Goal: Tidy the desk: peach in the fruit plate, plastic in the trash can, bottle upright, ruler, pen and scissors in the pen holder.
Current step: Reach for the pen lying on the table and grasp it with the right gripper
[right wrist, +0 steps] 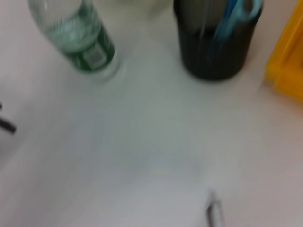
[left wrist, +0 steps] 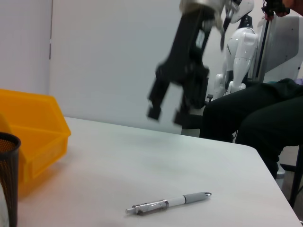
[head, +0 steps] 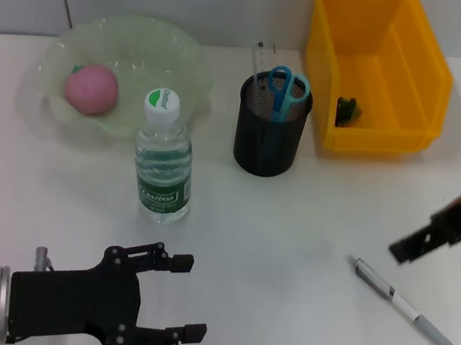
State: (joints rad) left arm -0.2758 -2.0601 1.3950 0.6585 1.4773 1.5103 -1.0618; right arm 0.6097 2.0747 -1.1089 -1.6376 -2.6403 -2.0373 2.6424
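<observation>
One pen lies loose; bottle upright beside holder.

Beyond the desk work

A white table carries everything, with a pale wall behind it. Past the table's far edge a white humanoid robot stands near a seated person in dark clothes.
</observation>
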